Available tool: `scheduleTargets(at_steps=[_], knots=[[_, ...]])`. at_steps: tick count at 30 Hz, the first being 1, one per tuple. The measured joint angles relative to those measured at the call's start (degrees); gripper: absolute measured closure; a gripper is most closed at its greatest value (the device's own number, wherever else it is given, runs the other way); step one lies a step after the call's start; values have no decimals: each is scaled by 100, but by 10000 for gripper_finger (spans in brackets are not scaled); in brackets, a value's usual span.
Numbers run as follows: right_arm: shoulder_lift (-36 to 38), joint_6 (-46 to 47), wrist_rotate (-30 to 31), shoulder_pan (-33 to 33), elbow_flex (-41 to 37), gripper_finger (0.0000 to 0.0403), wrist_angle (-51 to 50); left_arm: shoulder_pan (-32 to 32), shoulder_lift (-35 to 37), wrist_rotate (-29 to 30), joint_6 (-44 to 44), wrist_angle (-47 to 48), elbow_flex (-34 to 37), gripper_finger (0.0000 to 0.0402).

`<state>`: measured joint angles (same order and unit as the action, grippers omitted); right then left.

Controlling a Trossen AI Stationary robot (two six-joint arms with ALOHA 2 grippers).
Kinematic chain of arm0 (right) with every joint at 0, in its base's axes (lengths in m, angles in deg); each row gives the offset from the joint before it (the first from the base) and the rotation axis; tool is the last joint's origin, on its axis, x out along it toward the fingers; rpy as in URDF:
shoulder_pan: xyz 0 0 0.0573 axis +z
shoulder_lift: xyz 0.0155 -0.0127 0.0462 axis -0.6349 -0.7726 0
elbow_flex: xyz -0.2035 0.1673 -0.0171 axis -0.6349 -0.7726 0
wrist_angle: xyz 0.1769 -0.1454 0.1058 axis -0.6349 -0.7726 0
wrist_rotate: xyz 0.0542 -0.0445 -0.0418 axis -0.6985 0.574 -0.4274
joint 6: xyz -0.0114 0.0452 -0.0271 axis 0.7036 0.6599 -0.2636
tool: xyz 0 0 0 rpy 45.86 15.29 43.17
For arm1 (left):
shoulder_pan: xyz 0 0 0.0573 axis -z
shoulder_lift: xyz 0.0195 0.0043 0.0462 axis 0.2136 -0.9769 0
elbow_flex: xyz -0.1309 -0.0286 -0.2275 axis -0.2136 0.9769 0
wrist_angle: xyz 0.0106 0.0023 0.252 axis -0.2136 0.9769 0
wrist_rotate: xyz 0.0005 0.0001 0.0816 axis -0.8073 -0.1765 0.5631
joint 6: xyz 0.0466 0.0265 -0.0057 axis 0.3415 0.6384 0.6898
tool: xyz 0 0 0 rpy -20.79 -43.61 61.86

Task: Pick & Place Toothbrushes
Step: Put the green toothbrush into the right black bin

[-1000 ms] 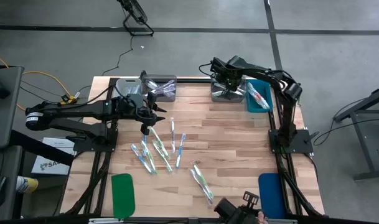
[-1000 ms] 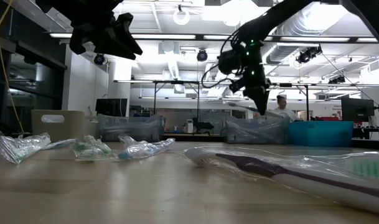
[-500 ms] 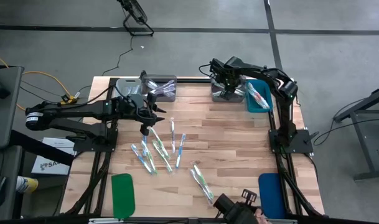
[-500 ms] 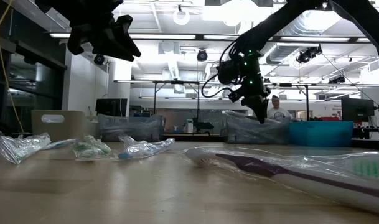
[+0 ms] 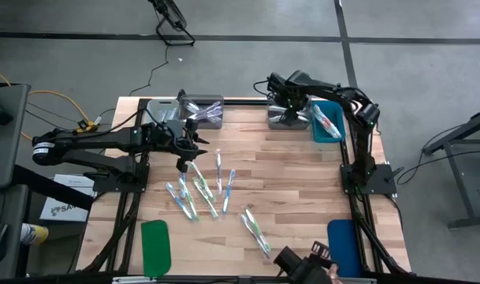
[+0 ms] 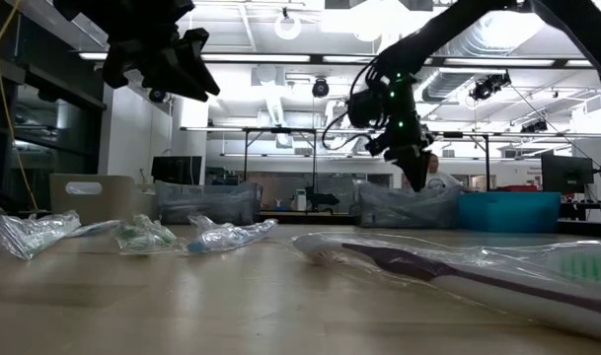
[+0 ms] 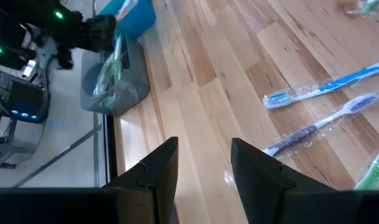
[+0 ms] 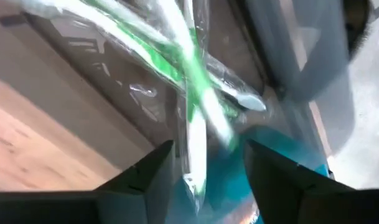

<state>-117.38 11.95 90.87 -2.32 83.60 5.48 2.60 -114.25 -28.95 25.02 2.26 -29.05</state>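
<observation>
Seeing loose toothbrushes point(image 5: 202, 188) spread mid-table, slightly toward the left edge, one more pair point(image 5: 255, 226) nearer the front edge. More already sit in the grey bin point(image 5: 289, 118) and the teal bin point(image 5: 327, 122) at the far right corner, and in another grey bin point(image 5: 194, 110) on the far edge, left of centre.

Left gripper point(image 5: 183, 151) hangs over the far end of the loose group; its fingers point(image 7: 155, 174) stand apart with nothing between them, bare wood showing through the gap. Right gripper point(image 5: 291, 99) is over the right grey bin; right wrist view shows its fingers point(image 8: 142, 171) spread, empty, with green-accented wrapped brushes point(image 8: 192, 87) lying crossed in the bin beyond them.

My read on handling: each brush is light and thin, stiff along the handle, but sealed in a clear crinkly sleeve that I expect to be slick and to shift around the stick. Pinching wrap alone probably slips or drags a neighbour. I'd close across the handle near mid-length, jaws square to the long axis, low to the wood. I'd start on the blue brush point(image 7: 329, 84) or the purple one point(image 7: 313, 127) in the left wrist view: they lie close together but clear of the pile.
</observation>
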Motion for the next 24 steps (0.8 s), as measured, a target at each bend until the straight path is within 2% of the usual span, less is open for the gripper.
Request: scheduleTargets(at_steps=[4, 9, 17, 24], knots=[[350, 62, -20, 0, 0, 198, 97, 2, 0, 11, -4, 2, 0, 259], [783, 104, -80, 0, 0, 197, 212, 1, 0, 61, -22, -4, 0, 259], [1459, 277, -1439, 33, 0, 217, 463, 1, 0, 64, -63, 40, 0, 259], [1584, 278, -2228, 534, 2, 232, 232, 1, 0, 66, -68, 105, 0, 259]])
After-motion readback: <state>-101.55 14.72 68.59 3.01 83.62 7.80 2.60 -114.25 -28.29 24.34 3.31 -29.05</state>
